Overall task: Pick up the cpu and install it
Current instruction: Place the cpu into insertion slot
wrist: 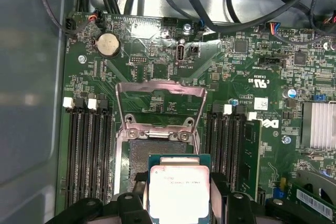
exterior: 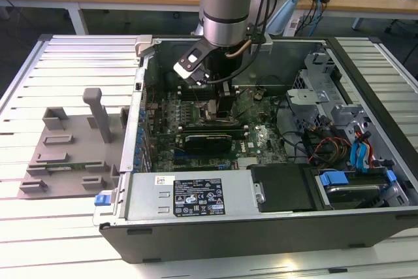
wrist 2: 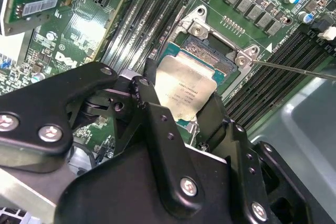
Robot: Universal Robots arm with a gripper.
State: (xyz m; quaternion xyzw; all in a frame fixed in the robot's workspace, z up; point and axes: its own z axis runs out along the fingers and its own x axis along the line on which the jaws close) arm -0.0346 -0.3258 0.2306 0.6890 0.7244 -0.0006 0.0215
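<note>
The cpu (wrist: 178,195) is a flat square chip with a silvery top plate and a green rim. My gripper (wrist: 178,181) is shut on it, one black finger (wrist: 137,182) on each of two opposite edges. It hangs just above the open socket (wrist: 137,156), whose metal load plate (wrist: 160,100) stands raised. In the second wrist view the cpu (wrist 2: 186,85) is tilted over the socket (wrist 2: 207,51), between the fingers of the gripper (wrist 2: 181,95). In the exterior view the gripper (exterior: 219,99) reaches down into the computer case, over the motherboard (exterior: 255,138).
Memory slots (wrist: 86,150) flank the socket on both sides. Black cables (wrist: 210,3) run along the board's far edge. A long grey box (exterior: 196,197) with a label lines the case's near wall. The drive cage (exterior: 353,155) with wires fills the exterior view's right. A grey fixture (exterior: 65,151) lies outside the case.
</note>
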